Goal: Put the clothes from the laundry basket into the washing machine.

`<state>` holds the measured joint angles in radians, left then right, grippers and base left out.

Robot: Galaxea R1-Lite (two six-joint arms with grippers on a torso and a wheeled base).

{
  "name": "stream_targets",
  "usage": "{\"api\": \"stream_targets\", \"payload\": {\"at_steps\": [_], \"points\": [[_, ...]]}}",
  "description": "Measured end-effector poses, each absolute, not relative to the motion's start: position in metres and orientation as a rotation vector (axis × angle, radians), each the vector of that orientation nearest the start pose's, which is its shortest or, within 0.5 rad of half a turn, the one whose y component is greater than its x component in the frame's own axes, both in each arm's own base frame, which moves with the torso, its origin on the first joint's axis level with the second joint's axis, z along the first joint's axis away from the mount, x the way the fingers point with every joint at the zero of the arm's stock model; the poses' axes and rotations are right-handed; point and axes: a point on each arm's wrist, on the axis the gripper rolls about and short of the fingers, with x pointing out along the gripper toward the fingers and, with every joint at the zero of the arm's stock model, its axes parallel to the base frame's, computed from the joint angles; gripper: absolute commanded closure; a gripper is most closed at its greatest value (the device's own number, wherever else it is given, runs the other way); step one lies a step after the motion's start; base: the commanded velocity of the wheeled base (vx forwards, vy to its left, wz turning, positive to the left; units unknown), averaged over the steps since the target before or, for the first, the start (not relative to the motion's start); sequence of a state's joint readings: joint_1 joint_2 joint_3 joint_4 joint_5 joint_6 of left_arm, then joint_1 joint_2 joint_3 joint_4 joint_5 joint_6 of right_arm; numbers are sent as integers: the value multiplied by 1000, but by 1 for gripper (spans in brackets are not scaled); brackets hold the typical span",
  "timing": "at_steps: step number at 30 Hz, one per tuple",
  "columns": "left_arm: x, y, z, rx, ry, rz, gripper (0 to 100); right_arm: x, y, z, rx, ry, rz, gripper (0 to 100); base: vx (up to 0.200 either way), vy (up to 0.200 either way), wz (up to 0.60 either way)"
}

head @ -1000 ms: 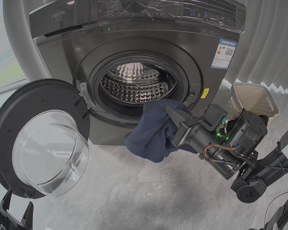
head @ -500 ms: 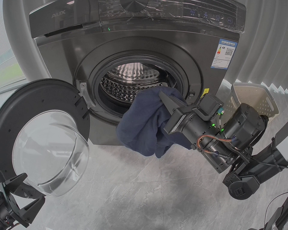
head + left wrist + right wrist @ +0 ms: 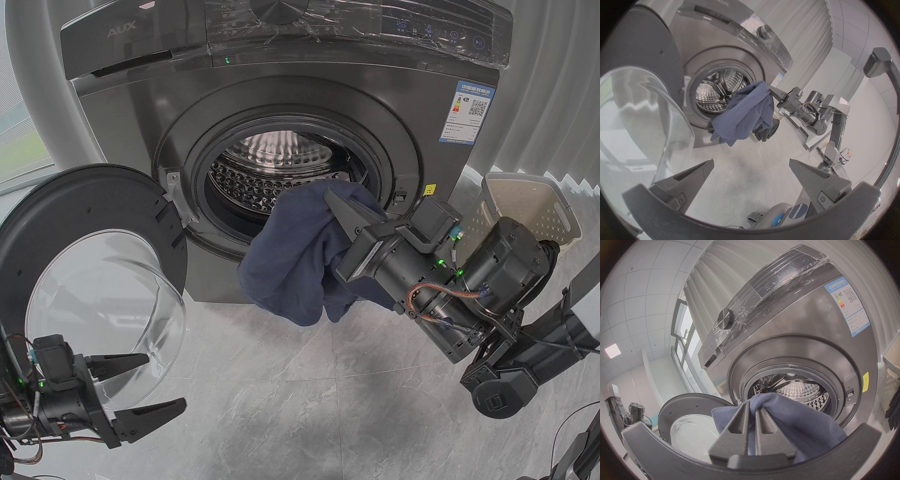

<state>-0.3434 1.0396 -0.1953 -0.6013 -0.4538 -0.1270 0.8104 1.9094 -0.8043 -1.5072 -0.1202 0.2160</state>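
My right gripper (image 3: pixel 330 201) (image 3: pixel 753 410) is shut on a dark blue garment (image 3: pixel 294 256) (image 3: pixel 743 113) (image 3: pixel 790 424). It holds the cloth right at the lower rim of the washing machine's round opening (image 3: pixel 284 178) (image 3: pixel 790 390), with most of the fabric hanging down the machine's front. The steel drum (image 3: pixel 275 175) (image 3: pixel 717 90) behind it looks bare. My left gripper (image 3: pixel 156 384) (image 3: pixel 751 170) is open, low on the left beside the swung-out door (image 3: pixel 87 281). The beige laundry basket (image 3: pixel 531 206) stands to the right of the machine, and a dark garment (image 3: pixel 767 129) sits by it.
The round door with its glass bowl (image 3: pixel 634 125) stands wide open on the machine's left, close to my left gripper. Grey tiled floor (image 3: pixel 281 400) lies free in front. White curtains (image 3: pixel 556 94) hang behind the basket.
My right gripper has carried the blue garment up and leftward to the drum opening. My left gripper has moved further into the head view at the lower left, fingers apart.
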Motion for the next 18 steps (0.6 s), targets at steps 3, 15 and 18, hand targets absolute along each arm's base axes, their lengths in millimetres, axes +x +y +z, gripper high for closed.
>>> {"api": "stream_targets", "payload": {"at_steps": [3,15,18], "points": [[124,-59,150,-130,320,-797,0,235,243,200,386,-287,721,100,0,0,0],[195,-99,133,-128,312,-769,0,233,243,207,392,-304,732,100,0,0,0],[208,-106,127,-139,308,-766,0,233,243,209,393,-311,734,100,0,0,0]]}}
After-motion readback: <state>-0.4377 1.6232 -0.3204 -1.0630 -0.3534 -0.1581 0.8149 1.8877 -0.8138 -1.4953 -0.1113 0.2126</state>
